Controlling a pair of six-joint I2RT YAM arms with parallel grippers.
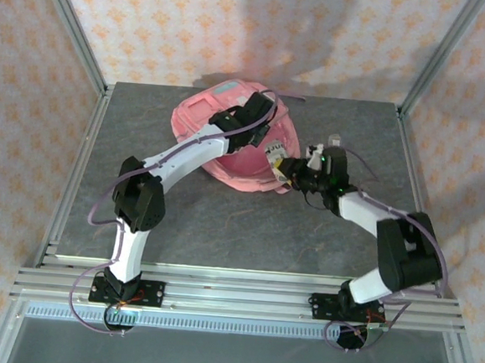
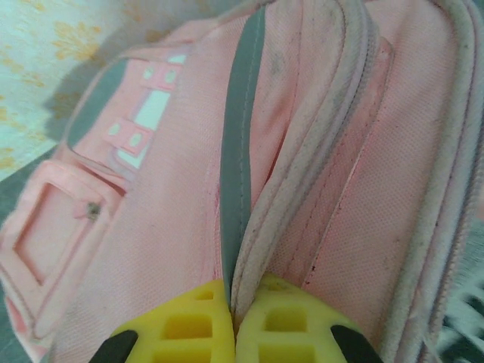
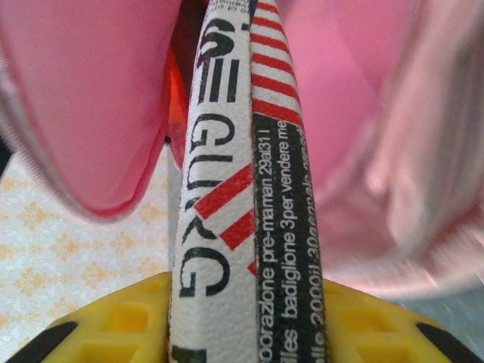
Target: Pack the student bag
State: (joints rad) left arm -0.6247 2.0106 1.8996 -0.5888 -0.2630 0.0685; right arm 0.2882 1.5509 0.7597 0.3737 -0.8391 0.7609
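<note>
L gripper (image 2: pixel 233 321) clamps student bag (image 2: pixel 144 249) rim, likely to hold mouth open; R gripper (image 3: pixel 242 333) grips printed pack (image 3: pixel 227 174) edge-on, aimed for insertion.

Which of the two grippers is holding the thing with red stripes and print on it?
The right gripper: its jaws clamp the white printed item, while the left gripper pinches a seam of the pink student bag.
</note>
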